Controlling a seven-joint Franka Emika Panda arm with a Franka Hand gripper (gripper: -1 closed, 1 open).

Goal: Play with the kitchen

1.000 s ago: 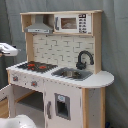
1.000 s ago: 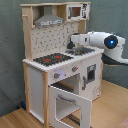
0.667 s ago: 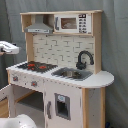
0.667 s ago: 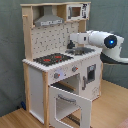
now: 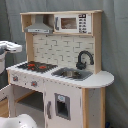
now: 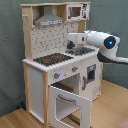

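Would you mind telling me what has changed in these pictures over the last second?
In the second exterior view the white robot arm has reached further toward the second exterior view's left, in front of the pale wood and white toy kitchen. The windowed oven door stays hanging open; nothing was grasped or released.

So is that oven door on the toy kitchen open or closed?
Open. In the second exterior view the oven door swings out from the kitchen, baring the dark cavity behind it.

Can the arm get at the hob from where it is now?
Probably yes. In the second exterior view the arm is held out in front of the kitchen, and the hob lies bare under the hood, nothing between them.
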